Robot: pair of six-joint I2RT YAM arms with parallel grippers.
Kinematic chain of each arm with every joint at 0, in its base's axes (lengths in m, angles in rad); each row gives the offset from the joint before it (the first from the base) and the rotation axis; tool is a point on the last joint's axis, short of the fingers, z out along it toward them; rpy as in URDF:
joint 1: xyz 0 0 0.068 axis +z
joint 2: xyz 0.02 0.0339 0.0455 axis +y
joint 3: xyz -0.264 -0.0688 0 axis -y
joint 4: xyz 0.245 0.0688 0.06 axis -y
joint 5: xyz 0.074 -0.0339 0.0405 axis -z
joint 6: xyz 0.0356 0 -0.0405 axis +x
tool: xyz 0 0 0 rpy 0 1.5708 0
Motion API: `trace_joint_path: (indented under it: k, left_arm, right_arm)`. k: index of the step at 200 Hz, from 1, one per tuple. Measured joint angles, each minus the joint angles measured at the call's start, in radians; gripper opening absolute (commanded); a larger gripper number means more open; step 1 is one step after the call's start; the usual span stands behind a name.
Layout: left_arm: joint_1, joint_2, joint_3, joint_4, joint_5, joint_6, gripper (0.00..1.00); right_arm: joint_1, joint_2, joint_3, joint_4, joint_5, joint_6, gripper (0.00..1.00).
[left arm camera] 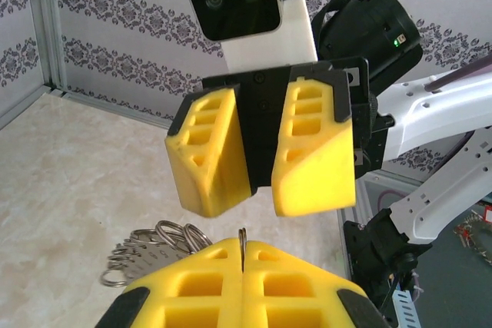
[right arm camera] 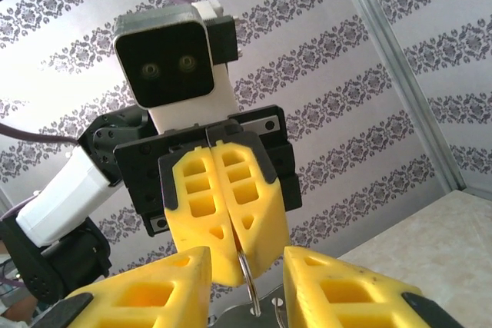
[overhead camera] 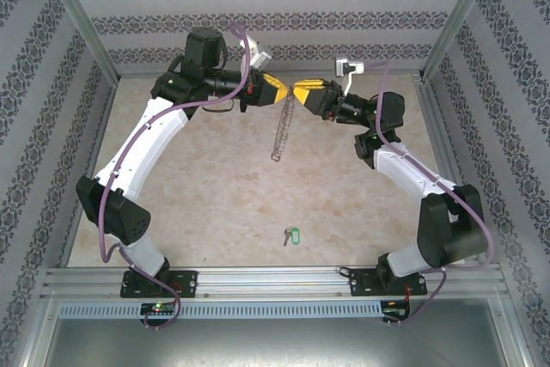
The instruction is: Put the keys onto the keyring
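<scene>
1. Left gripper (left arm camera: 243,250): pads pressed together, pinching the thin wire of the keyring (overhead camera: 282,131).
2. Right gripper (left arm camera: 261,199): tip to tip with the left, jaws spread, wire in the gap.
3. Keyring: hangs limp beneath both grippers, above the far table (overhead camera: 215,186).
4. Keys (overhead camera: 290,235): flat on the table by its near edge, well apart from the keyring.

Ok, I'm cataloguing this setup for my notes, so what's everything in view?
keyring: 1, silvery, hanging between the grippers over the far table
keys: 1 key with tag, silvery and green, lying on the near table
table: 1, beige marbled
walls: 3, grey patterned, left, back, right
frame: silvery rails, near edge and corners
left gripper: 1, yellow, shut on the keyring
right gripper: 1, yellow, open around the ring's wire
left arm, right arm: white and black, purple cables, bases near edge
</scene>
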Motion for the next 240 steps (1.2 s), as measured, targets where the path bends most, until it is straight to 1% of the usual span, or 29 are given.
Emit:
trace_joint_path:
  k: [63,106,131,147,170,181,190,210,216,240]
  left_arm:
    - [0.000,0.000,0.004,0.000,0.006,-0.001,0.00]
    - [0.000,0.000,0.004,0.000,0.006,-0.002,0.00]
    - [0.000,0.000,0.004,0.001,0.008,-0.002,0.00]
    - [0.000,0.001,0.004,0.002,0.009,-0.006,0.00]
    - [0.001,0.002,0.004,0.006,0.010,-0.021,0.00]
    - [0.001,0.002,0.004,0.011,0.007,-0.031,0.09]
    - [0.000,0.002,0.002,0.023,0.001,-0.045,0.22]
    - [0.000,-0.003,-0.023,0.094,-0.029,-0.095,0.36]
    - [0.000,-0.007,-0.037,0.119,-0.040,-0.111,0.38]
    - [0.003,-0.032,-0.115,0.219,-0.083,-0.179,0.40]
  right_arm:
    - [0.011,0.000,-0.002,-0.004,-0.001,-0.008,0.26]
    - [0.020,0.000,-0.004,-0.007,-0.005,-0.009,0.20]
    - [0.020,0.000,-0.007,-0.010,-0.008,-0.013,0.10]
    - [0.020,0.000,-0.007,-0.010,-0.011,-0.015,0.00]
    - [0.020,0.000,-0.007,-0.010,-0.011,-0.018,0.00]
    - [0.020,0.000,-0.007,-0.010,-0.008,-0.018,0.00]
    - [0.020,0.000,-0.007,-0.010,0.001,-0.018,0.00]
    - [0.019,0.002,-0.007,-0.010,0.009,-0.018,0.00]
    - [0.019,0.002,-0.007,-0.011,0.012,-0.018,0.00]
    - [0.017,0.004,-0.007,-0.010,0.028,-0.015,0.00]
